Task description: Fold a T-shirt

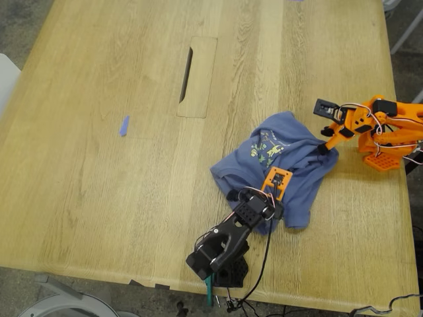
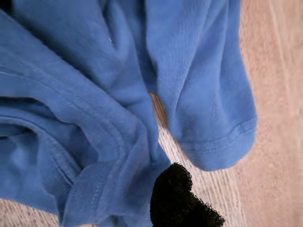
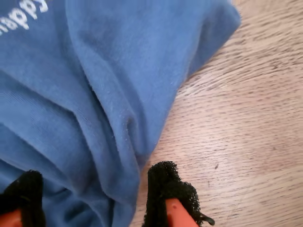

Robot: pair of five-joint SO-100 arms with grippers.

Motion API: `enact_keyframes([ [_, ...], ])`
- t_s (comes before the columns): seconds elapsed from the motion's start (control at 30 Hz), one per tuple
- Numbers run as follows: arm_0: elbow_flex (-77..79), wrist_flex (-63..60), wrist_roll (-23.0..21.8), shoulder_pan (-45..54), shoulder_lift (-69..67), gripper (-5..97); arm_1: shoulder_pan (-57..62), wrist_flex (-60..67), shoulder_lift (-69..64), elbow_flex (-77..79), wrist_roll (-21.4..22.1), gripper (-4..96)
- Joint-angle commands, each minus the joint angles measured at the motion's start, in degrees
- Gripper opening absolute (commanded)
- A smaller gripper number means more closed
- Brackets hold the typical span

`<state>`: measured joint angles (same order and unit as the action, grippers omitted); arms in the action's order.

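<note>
The T-shirt lies crumpled on the wooden table. In the exterior view it sits below and to the right of the long slot cut into the tabletop. Its yellow-green chest print faces up on the side of the heap nearest the slot.

My first gripper, on the black arm, is over the edge of the shirt farthest from the slot. Its wrist view shows a hemmed sleeve lying on the wood and just one black pad beside the bunched cloth (the other finger is out of frame). I cannot tell whether these jaws are apart or closed.

My second gripper, on the orange arm, meets the shirt's edge at the exterior view's right, farther from the slot than the print. Its jaws stand apart, and a soft fold of the shirt runs between the two black pads without being pinched.

A small blue tape scrap lies well apart from the shirt, to the slot's left in the exterior view.
</note>
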<state>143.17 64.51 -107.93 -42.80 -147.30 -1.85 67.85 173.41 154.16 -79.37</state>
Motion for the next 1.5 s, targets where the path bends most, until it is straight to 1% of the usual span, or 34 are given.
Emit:
enact_keyframes([
  [0.0, -9.0, 1.5, 0.7, 0.6, -0.2, 81, 1.2, -2.0, -2.5, -5.9, 0.4, 33.9],
  [0.1, -14.3, 0.9, 2.2, 2.8, 4.0, 81, 1.6, -7.4, -10.5, -11.8, 0.0, 29.8],
  [0.2, -18.3, -2.6, 4.3, 7.0, 8.2, 76, 1.0, -13.8, -20.3, -18.1, -0.4, 25.7],
  [0.23, -18.9, -4.1, 5.1, 8.5, 9.3, 73, 0.6, -16.2, -23.6, -20.0, -0.6, 20.6],
  [0.27, -19.0, -6.7, 5.6, 10.1, 10.1, 70, -0.1, -18.5, -27.1, -21.8, -0.9, 6.9],
  [0.3, -18.8, -9.6, 6.0, 11.7, 10.9, 68, -0.9, -20.4, -30.5, -23.8, -1.4, 0.2],
  [0.37, -18.8, -12.5, 6.0, 14.4, 12.1, 61, -2.8, -23.7, -36.7, -27.2, -1.6, 0.1],
  [0.43, -17.4, -17.4, 6.3, 17.3, 12.7, 51, -4.4, -26.5, -41.3, -29.2, -1.6, 0.1],
  [0.47, -16.8, -18.5, 6.4, 18.9, 12.9, 45, -5.0, -27.7, -42.9, -29.4, -1.5, 0.1],
  [0.53, -15.2, -21.4, 6.3, 22.0, 13.1, 31, -5.9, -29.4, -45.2, -29.6, -1.5, 0.1],
  [0.6, -14.1, -22.3, 4.9, 24.3, 13.4, 17, -6.6, -30.2, -47.0, -29.8, -1.6, 0.1],
  [0.67, -12.0, -24.4, 4.1, 26.3, 13.8, 9, -7.2, -31.0, -48.2, -29.4, -1.6, 0.0],
  [0.73, -9.3, -28.1, 3.9, 28.4, 14.1, 4, -7.8, -32.1, -48.5, -27.7, -1.3, 0.0],
  [0.83, -7.0, -33.7, 3.9, 31.5, 16.5, 1, -8.8, -33.8, -48.2, -24.2, -1.0, 0.0],
  [0.97, -6.5, -41.4, 3.3, 34.8, 22.5, 0, -9.7, -36.1, -45.5, -18.0, -0.2, 0.0],
  [1.07, -6.6, -43.8, 3.0, 37.3, 25.9, 0, -9.8, -36.2, -41.7, -13.3, 0.2, 0.0],
  [1.23, -6.6, -44.4, 2.6, 42.3, 28.6, 0, -9.2, -33.6, -30.2, -1.8, 0.5, 0.0],
  [1.47, -6.6, -44.4, 2.5, 49.9, 29.4, 0, -6.1, -23.9, -8.4, 12.5, 0.6, 0.0],
])
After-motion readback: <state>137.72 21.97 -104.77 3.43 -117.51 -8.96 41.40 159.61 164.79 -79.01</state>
